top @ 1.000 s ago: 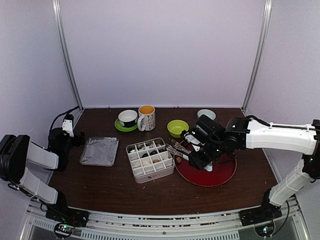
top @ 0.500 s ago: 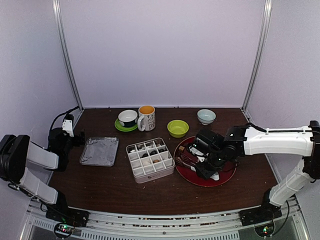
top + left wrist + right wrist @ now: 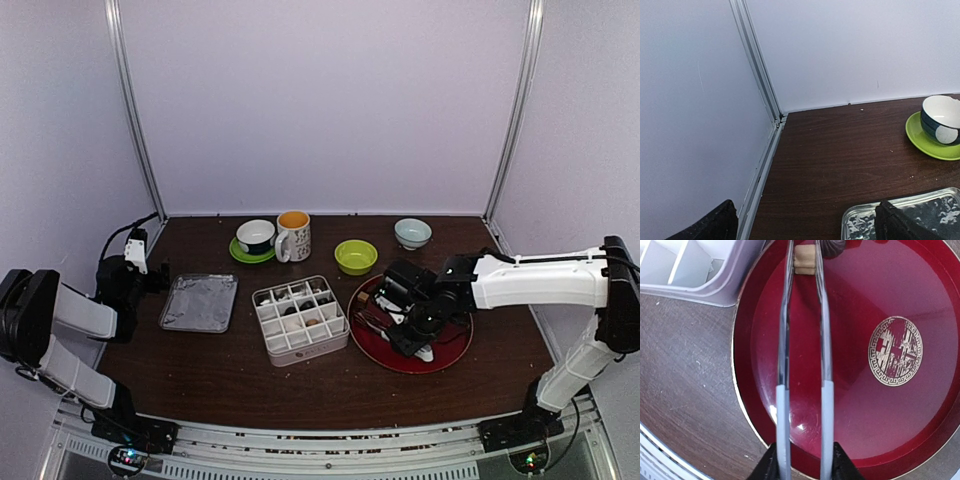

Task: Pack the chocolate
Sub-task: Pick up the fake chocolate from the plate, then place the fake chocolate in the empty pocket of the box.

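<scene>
- The right gripper (image 3: 803, 462) is found low over the red plate (image 3: 865, 405), its fingers (image 3: 840, 464) clamped on the handles of the metal tongs (image 3: 782, 365), so that the two arms are pressed partly together
- At the far end of the tongs a tan chocolate cube (image 3: 805, 260) is seen between the tips, apparently touched on both sides; whether it is lifted off the plate cannot be told
- A dark round chocolate (image 3: 832, 246) lies just beside the cube, against the outer side of the right-hand tip, and is judged liable to be nudged or dragged along
- The step in hand is judged to be the pinch of the cube for transfer; the squeeze should be firmed only enough to hold, since the long arms are springy and a small cube may twist out
- A straight lift is advised before any sideways travel
- The white compartment box (image 3: 300, 350) stands just left of the plate; some cells hold chocolate pieces (image 3: 313, 320) and others appear vacant; a vacant cell should be chosen and the cube lowered within its walls before release
- The left gripper (image 3: 807, 222) is parked at the far left beside the foil tray (image 3: 920, 215), fingers wide apart and holding nothing, well apart from the work
</scene>
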You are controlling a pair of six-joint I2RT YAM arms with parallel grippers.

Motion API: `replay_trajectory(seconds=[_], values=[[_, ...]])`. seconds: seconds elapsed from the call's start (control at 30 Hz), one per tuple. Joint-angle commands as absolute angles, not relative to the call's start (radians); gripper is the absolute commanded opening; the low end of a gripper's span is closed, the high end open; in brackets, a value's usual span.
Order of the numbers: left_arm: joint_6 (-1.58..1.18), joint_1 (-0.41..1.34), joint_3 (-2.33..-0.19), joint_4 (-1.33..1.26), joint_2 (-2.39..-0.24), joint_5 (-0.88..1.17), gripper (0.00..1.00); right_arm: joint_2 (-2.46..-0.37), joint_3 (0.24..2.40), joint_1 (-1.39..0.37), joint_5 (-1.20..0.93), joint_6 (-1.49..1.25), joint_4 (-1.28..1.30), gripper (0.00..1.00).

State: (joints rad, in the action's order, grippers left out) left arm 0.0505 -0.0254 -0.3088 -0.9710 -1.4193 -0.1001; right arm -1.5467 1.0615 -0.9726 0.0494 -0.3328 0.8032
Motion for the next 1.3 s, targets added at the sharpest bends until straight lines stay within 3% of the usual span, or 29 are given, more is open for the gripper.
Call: replay_trajectory(seconds=[0.0, 0.27, 0.6, 1.27], values=[[0.041, -0.031, -0.331, -1.01, -1.425, -0.092, 0.98, -1.533, 1.103, -0.968, 0.092, -0.338, 0.762, 0.25], [0.041, -0.032, -0.332, -1.01, -1.424, -0.093, 0.98, -1.405, 1.093, -0.97, 0.091, -0.299, 0.718, 0.22], [0.04, -0.032, -0.332, -1.01, -1.425, -0.092, 0.98, -1.43, 1.188, -1.043, -0.02, -0.251, 0.629, 0.22], [0.041, -0.032, -0.331, -1.01, -1.425, -0.092, 0.98, -1.715, 1.366, -1.149, -0.08, -0.226, 0.607, 0.24]])
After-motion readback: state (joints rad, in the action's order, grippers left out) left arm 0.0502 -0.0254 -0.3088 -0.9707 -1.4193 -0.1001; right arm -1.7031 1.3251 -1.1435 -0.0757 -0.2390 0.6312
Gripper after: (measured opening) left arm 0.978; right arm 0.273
